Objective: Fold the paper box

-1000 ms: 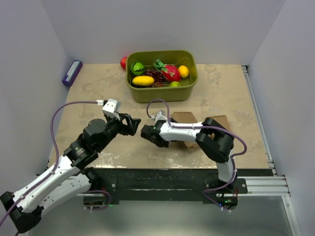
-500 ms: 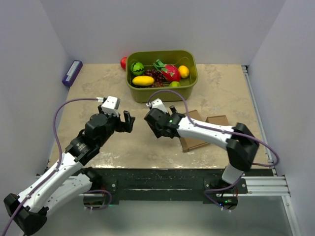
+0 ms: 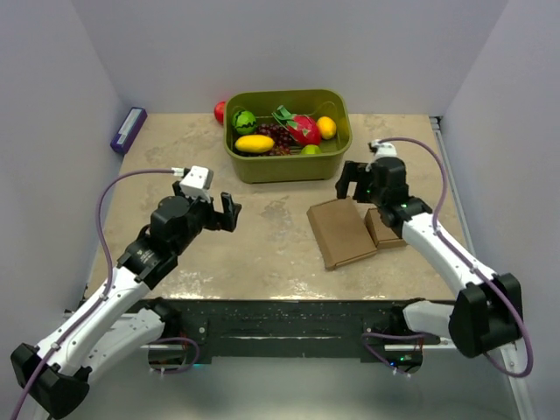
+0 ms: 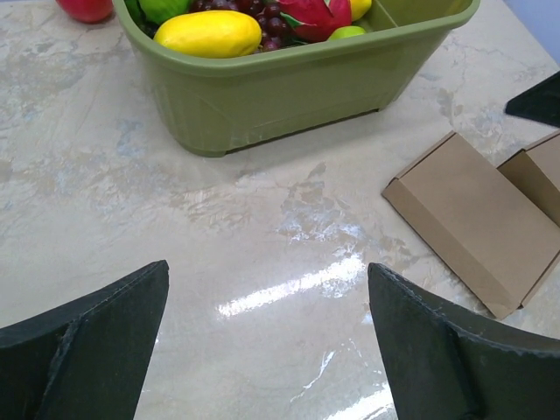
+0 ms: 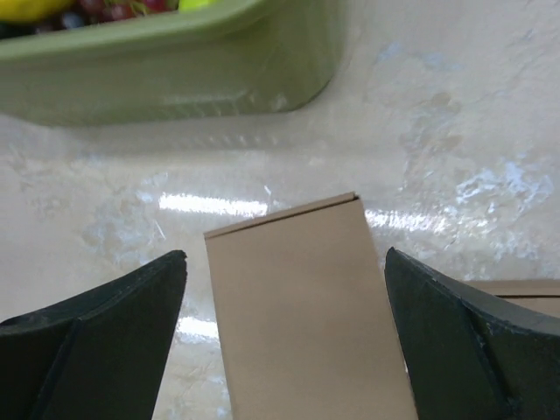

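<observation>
The paper box [image 3: 340, 233] lies flat on the table right of centre, a brown creased cardboard piece, also in the left wrist view [image 4: 477, 219] and the right wrist view [image 5: 306, 324]. A smaller brown cardboard piece [image 3: 386, 228] rests against its right side. My right gripper [image 3: 355, 181] hovers open just above the paper box's far edge, which shows between its fingers [image 5: 284, 254], with nothing held. My left gripper [image 3: 229, 213] stands open over bare table [image 4: 267, 267], well left of the paper box.
A green bin [image 3: 289, 164] of toy fruit stands at the back centre, close behind the right gripper. A red fruit [image 3: 219, 111] lies by its left corner. A purple object [image 3: 128, 129] sits at the far left edge. White walls enclose the table.
The right arm has swung from the table's middle to the right, behind the cardboard, and its gripper has opened. The left gripper has opened wider and drawn back a little.
</observation>
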